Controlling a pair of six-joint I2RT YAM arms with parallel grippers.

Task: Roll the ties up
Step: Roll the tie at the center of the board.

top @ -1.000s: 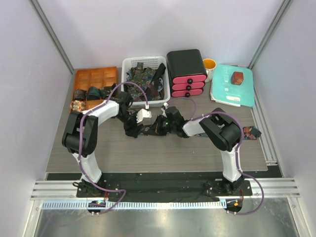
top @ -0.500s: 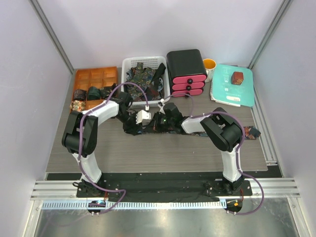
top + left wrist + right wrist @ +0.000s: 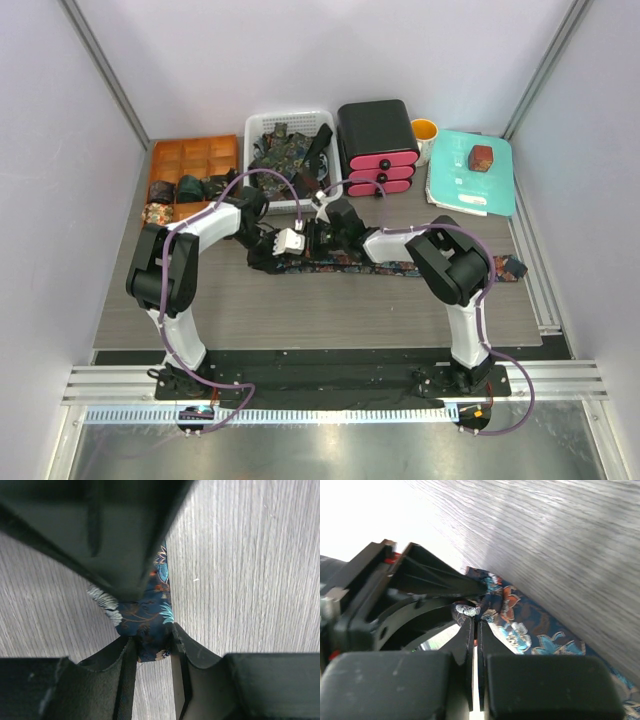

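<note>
1. Top view: one tie (image 3: pixel 400 267) lies stretched flat across the table (image 3: pixel 300 320), its far end near the right edge. The left pincer (image 3: pixel 298 250) and right pincer (image 3: pixel 316 240) meet just beside each other over its left end.
2. Top view, rear of the table: a white basket (image 3: pixel 250 130) holds loose ties (image 3: pixel 285 155). An orange divided tray (image 3: pixel 195 150) to its left holds rolled ties (image 3: pixel 188 186). A black and pink drawer unit (image 3: pixel 378 145) and a teal folder (image 3: pixel 490 190) carrying a small red-brown box (image 3: pixel 482 157) stand to its right.
3. Left wrist view: the left pincer (image 3: pixel 152 636) is narrowed on the tie (image 3: pixel 145 617), and its fingers (image 3: pixel 192 655) touch the fabric on both sides.
4. Right wrist view: the right pincer (image 3: pixel 476 625) is pressed nearly together, with a fold of the tie (image 3: pixel 530 630) caught at its tips. The rest of the fabric lies flat on the table.
</note>
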